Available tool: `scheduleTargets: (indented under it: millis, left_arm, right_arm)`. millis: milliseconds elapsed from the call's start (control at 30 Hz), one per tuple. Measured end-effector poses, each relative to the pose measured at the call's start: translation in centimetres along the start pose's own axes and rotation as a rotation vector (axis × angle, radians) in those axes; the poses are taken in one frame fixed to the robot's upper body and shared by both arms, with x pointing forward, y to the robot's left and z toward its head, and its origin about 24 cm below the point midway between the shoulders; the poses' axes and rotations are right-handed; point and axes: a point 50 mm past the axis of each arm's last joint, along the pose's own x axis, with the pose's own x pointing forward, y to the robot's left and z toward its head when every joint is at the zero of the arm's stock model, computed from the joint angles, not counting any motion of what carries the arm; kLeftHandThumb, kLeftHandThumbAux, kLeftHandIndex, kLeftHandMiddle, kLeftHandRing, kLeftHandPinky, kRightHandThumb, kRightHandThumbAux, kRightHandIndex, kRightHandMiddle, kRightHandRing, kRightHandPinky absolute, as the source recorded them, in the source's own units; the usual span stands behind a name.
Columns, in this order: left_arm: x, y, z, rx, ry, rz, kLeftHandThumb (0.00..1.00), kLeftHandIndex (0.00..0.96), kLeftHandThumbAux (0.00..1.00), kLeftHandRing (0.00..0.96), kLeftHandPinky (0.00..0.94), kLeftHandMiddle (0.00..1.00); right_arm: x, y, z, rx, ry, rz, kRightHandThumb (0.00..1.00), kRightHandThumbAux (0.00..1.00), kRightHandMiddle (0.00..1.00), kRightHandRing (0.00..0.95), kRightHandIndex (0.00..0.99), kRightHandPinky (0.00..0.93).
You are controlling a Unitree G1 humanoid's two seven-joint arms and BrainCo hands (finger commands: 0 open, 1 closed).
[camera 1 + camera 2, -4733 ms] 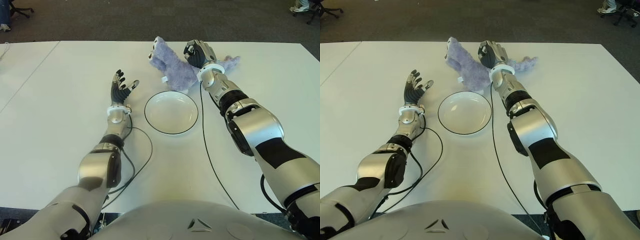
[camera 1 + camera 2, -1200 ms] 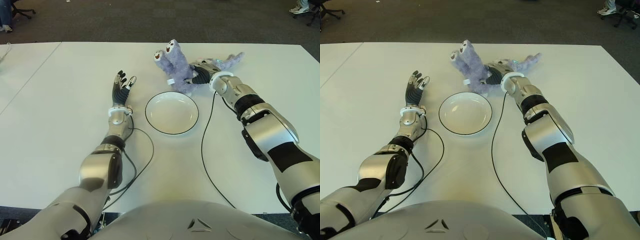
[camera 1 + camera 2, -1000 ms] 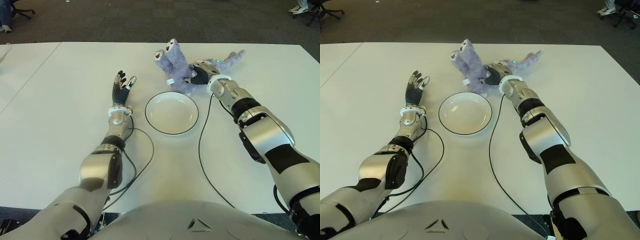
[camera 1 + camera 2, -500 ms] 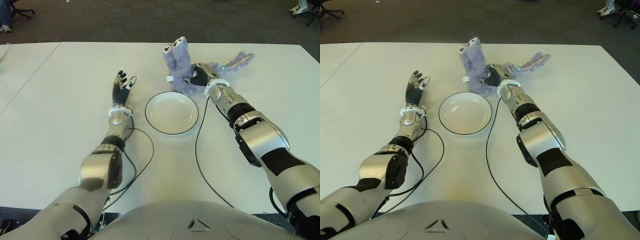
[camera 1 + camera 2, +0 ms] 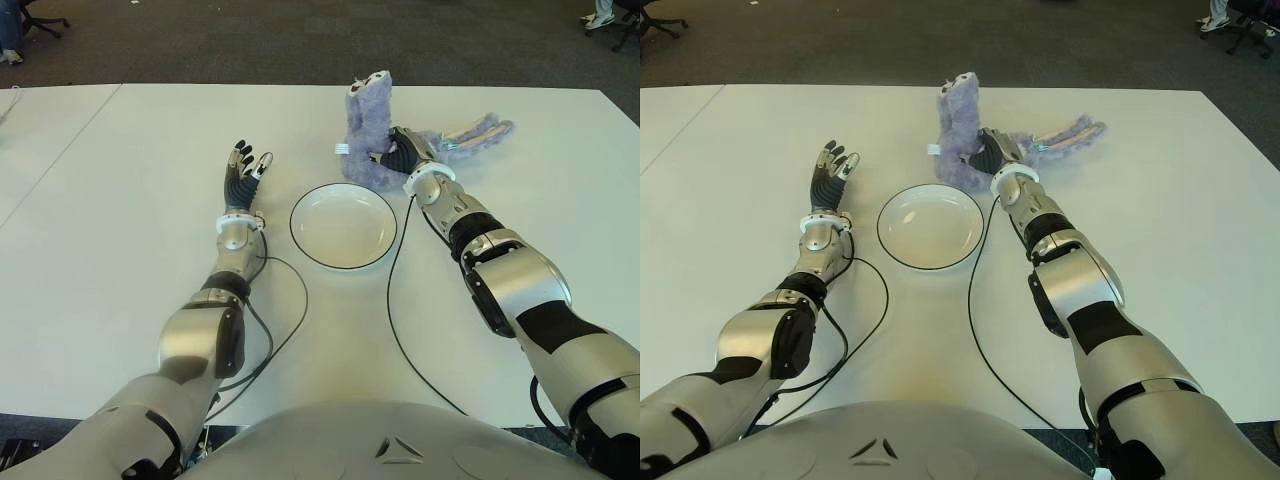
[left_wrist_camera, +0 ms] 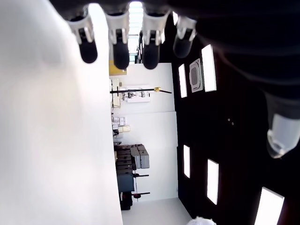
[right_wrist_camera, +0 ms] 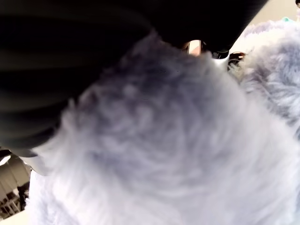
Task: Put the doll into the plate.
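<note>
Gripping the doll (image 5: 368,135) in my right hand (image 5: 402,152) at the plate's (image 5: 343,226) 1 o'clock edge, plate empty, so carry-over and release remain; left hand (image 5: 240,178) open at 9 o'clock.

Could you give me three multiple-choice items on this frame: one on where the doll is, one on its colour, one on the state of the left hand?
1. Where is the doll?
A. In the plate
B. Beyond the plate's far rim, in the right hand
C. Beside the left hand

2. What colour is the doll?
A. Pale purple
B. Green
C. Red

3. What is the left hand doing?
A. Gripping the doll
B. Gripping the plate
C. Open, holding nothing

Answers: 1 B, the plate shows bare white while the right hand's fingers clasp the fur; 2 A, its fur is lilac; 3 C, its fingers are spread, left of the plate.
</note>
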Motion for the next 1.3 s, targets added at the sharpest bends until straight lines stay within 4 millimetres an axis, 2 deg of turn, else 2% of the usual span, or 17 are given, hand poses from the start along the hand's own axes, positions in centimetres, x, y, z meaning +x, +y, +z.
scheduleTargets:
  millis: [567, 1300]
  left_arm:
    - [0.0, -0.1, 0.1, -0.003, -0.006, -0.011, 0.0, 0.058, 0.463, 0.094, 0.087, 0.105]
    - [0.0, -0.1, 0.1, -0.005, -0.006, -0.01, 0.0, 0.087, 0.454, 0.112, 0.106, 0.123]
  right_arm:
    - [0.0, -1.2, -0.4, 0.109, 0.01, -0.071, 0.552, 0.708, 0.848, 0.858, 0.729, 0.846]
    - [-0.1, -2.8, -0.7, 0.117, -0.039, -0.164, 0.534, 0.732, 0.863, 0.869, 0.753, 0.846]
